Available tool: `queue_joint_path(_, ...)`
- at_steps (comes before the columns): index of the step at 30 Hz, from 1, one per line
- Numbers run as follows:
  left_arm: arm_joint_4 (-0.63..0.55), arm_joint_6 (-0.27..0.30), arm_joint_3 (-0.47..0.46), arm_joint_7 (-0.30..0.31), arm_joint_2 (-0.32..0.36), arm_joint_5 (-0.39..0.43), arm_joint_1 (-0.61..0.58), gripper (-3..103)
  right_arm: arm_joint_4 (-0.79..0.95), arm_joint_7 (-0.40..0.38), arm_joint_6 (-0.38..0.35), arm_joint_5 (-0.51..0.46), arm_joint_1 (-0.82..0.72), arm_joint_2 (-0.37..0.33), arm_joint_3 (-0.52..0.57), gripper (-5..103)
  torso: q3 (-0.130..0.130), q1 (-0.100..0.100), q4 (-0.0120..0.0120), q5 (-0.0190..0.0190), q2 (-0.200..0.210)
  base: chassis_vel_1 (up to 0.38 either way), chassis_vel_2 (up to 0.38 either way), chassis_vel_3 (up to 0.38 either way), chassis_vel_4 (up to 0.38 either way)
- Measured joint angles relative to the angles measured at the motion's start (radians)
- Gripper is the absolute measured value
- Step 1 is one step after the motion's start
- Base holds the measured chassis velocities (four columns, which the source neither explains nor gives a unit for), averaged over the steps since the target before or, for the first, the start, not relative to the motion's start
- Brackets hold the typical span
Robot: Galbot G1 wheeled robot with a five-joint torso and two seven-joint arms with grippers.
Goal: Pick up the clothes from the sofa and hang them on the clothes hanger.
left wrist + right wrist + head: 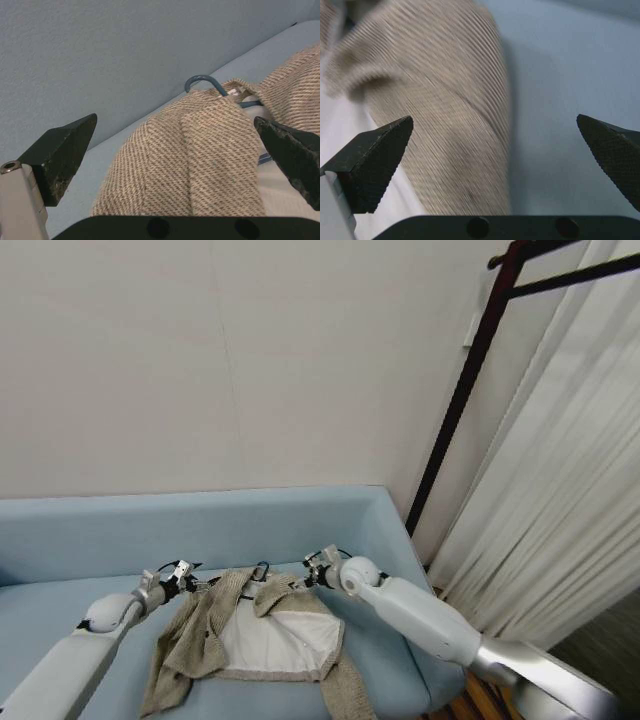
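The cardigan point(200, 635) is showing a coarse, diagonal-ribbed beige knit, rough and matt, while its white lining point(275, 640) is looking smooth and thin. The sofa point(200, 525) is wearing fine-grained, matt light-blue cloth. The hanger hook point(202, 76) is gleaming faintly, smooth and blue-coated. The left gripper's fingers point(62, 155) are looking matt black and scuffed; the right gripper's fingers point(372, 162) are showing a fine cross-hatched texture. The right arm point(420, 615) is shining in glossy white shell. The clothes rack point(463, 390) is looking like dark, smooth tube, and the curtain point(560, 500) is hanging as soft white cloth.
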State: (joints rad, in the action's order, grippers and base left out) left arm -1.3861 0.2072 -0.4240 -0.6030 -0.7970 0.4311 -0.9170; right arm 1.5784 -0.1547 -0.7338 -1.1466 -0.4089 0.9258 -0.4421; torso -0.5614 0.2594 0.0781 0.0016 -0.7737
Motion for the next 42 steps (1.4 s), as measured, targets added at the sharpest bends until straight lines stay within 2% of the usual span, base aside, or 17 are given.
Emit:
queue_joint_path(3,-0.032,0.000,-0.007,0.015,-0.005,0.000,-0.024,100,0.014,-0.002,0.000,-0.091,-0.090,-0.072,0.079,100,0.000,0.000,0.0002,0.0001,0.000,0.000,0.000,0.000,0.000)
queue_joint_path(10,-0.077,0.017,-0.016,0.048,-0.010,0.013,-0.043,100,0.029,-0.056,0.000,-0.236,-0.168,-0.108,0.152,103,0.000,0.000,-0.0006,0.0000,0.000,0.000,0.000,0.000,0.000)
queue_joint_path(11,-0.081,0.019,-0.016,0.051,-0.010,0.014,-0.044,100,0.039,-0.073,0.000,-0.255,-0.179,-0.113,0.159,97,0.000,0.000,-0.0005,0.0001,0.000,0.000,0.000,0.000,0.000)
queue_joint_path(14,-0.087,0.021,-0.015,0.059,-0.010,0.015,-0.046,100,0.062,-0.115,0.000,-0.284,-0.198,-0.119,0.168,97,0.000,0.000,-0.0002,0.0000,0.000,0.000,0.000,0.000,0.000)
queue_joint_path(15,-0.090,0.022,-0.015,0.062,-0.010,0.015,-0.047,100,0.073,-0.132,0.001,-0.294,-0.207,-0.124,0.172,87,0.000,0.000,-0.0003,0.0001,0.000,0.000,0.000,0.000,0.000)
queue_joint_path(16,-0.090,0.022,-0.015,0.062,-0.010,0.015,-0.047,100,0.073,-0.132,0.001,-0.294,-0.207,-0.124,0.172,87,0.000,0.000,-0.0003,0.0001,0.000,0.000,0.000,0.000,0.000)
queue_joint_path(18,-0.094,0.023,-0.013,0.068,-0.010,0.016,-0.052,100,0.111,-0.177,0.001,-0.329,-0.241,-0.144,0.193,76,0.000,0.000,-0.0003,-0.0002,0.000,0.000,0.000,0.000,0.000)
queue_joint_path(20,-0.095,0.023,-0.013,0.070,-0.010,0.016,-0.053,100,0.128,-0.210,0.001,-0.358,-0.254,-0.150,0.205,76,0.000,0.000,-0.0001,-0.0002,0.000,0.000,0.000,0.000,0.000)
queue_joint_path(21,-0.096,0.023,-0.013,0.072,-0.009,0.017,-0.056,100,0.160,-0.295,0.001,-0.427,-0.281,-0.157,0.233,70,0.000,0.000,-0.0001,-0.0002,0.000,0.000,0.000,0.000,0.000)
queue_joint_path(22,-0.096,0.023,-0.013,0.072,-0.009,0.017,-0.056,100,0.160,-0.295,0.001,-0.427,-0.281,-0.157,0.233,70,0.000,0.000,-0.0001,-0.0002,0.000,0.000,0.000,0.000,0.000)
queue_joint_path(24,-0.096,0.019,-0.013,0.068,-0.006,0.017,-0.060,100,0.188,-0.355,0.002,-0.477,-0.300,-0.163,0.247,68,0.000,0.000,-0.0001,-0.0002,0.000,0.000,0.000,0.000,0.000)
queue_joint_path(27,-0.096,0.012,-0.013,0.058,-0.004,0.017,-0.063,100,0.207,-0.375,0.002,-0.505,-0.313,-0.170,0.259,68,0.000,0.000,-0.0003,-0.0002,0.000,0.000,0.000,0.000,0.000)
queue_joint_path(29,-0.095,0.004,-0.013,0.051,-0.003,0.017,-0.068,100,0.248,-0.408,0.002,-0.572,-0.346,-0.179,0.290,68,0.000,0.000,-0.0003,-0.0002,0.000,0.000,0.000,0.000,0.000)
queue_joint_path(31,-0.095,0.003,-0.013,0.051,-0.003,0.017,-0.070,100,0.297,-0.472,0.002,-0.682,-0.395,-0.181,0.342,68,0.000,0.000,-0.0002,-0.0002,0.000,0.000,0.000,0.000,0.000)
queue_joint_path(35,-0.095,0.003,-0.011,0.053,-0.006,0.017,-0.071,100,0.334,-0.497,0.003,-0.723,-0.446,-0.180,0.381,66,0.000,0.000,-0.0001,-0.0002,0.000,0.000,0.000,0.000,0.000)
queue_joint_path(39,-0.098,0.003,-0.009,0.056,-0.007,0.016,-0.072,100,0.339,-0.494,0.003,-0.717,-0.464,-0.172,0.390,59,0.000,0.000,-0.0001,-0.0002,0.000,0.000,0.000,0.000,0.000)
queue_joint_path(42,-0.103,0.003,-0.009,0.057,-0.008,0.016,-0.076,100,0.333,-0.486,0.003,-0.699,-0.463,-0.150,0.391,59,0.000,0.000,-0.0002,-0.0002,0.000,0.000,0.000,0.000,0.000)
